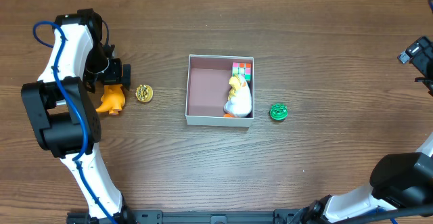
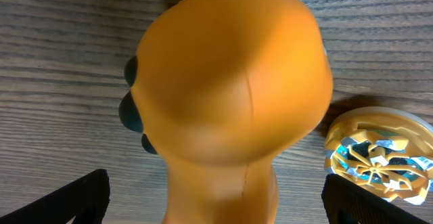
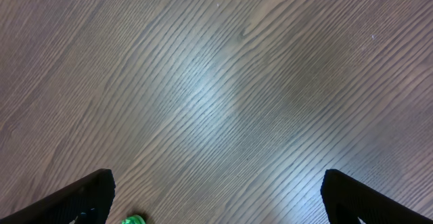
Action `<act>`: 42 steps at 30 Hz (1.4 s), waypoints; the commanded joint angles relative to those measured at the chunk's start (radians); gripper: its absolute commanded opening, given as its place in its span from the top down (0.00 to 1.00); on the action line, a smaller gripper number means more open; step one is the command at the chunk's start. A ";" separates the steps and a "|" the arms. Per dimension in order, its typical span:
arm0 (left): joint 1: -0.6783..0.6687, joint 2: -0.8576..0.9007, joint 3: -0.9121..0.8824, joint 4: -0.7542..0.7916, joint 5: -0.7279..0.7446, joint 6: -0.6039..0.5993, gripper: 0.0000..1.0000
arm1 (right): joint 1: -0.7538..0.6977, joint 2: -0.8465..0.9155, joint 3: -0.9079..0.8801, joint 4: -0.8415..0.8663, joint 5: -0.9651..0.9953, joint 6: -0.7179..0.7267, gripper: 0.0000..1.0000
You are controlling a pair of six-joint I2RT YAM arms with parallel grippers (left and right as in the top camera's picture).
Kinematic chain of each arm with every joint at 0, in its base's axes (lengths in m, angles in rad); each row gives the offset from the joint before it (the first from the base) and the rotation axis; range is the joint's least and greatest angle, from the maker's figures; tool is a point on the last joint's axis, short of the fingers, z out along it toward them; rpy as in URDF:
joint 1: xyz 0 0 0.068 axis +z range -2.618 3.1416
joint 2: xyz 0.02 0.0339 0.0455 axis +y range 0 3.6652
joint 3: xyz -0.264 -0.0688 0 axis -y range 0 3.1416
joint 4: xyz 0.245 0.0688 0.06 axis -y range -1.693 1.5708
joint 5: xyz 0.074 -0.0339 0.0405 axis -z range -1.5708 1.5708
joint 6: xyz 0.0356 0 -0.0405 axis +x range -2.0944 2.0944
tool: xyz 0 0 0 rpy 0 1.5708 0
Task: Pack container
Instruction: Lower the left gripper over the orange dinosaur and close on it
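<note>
- Overhead – the container (image 1: pixel 196 88) sits at the middle of the wooden table (image 1: pixel 325 21), square and white-walled, with much of its pinkish-brown floor bare on the left side.
- Inside it, against the right wall, a colourful cube (image 1: pixel 242 70) fills the far right corner, and a white and yellow duck toy (image 1: pixel 238 99) lies just in front of the cube.
- A green disc (image 1: pixel 278 112) lies on the table just right of the container, near its front right corner.
- A gold disc (image 1: pixel 143 93) lies to the left of the container, and an orange toy (image 1: pixel 110 101) lies just beside that disc.
- The left gripper (image 1: pixel 114 76) hangs over the orange toy, while the right arm (image 1: pixel 406 176) reaches up along the far right edge, well apart from everything.
- Left wrist – the orange toy (image 2: pixel 230 109) fills most of the view between the two black fingertips (image 2: pixel 81 197) at the lower corners. The jaws stand wide open, with wood visible between each fingertip and the toy.
- The gold disc (image 2: pixel 379 156) shows at the right, close to the toy.
- Right wrist – the right gripper (image 3: pixel 216 200) is spread wide open over bare wood, holding nothing. A sliver of green shows at the bottom edge near the left finger.
</note>
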 commanded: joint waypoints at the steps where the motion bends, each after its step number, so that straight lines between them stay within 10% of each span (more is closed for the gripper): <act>1: -0.004 0.014 -0.007 0.006 0.029 0.019 0.00 | -0.001 -0.005 0.001 0.003 0.005 0.004 0.00; 25: -0.001 0.014 -0.035 0.008 -0.001 0.019 0.00 | -0.001 -0.005 0.001 0.002 0.005 0.004 0.00; 42: -0.001 0.014 -0.035 0.012 -0.001 0.019 0.48 | -0.001 -0.005 0.001 0.003 0.005 0.004 0.00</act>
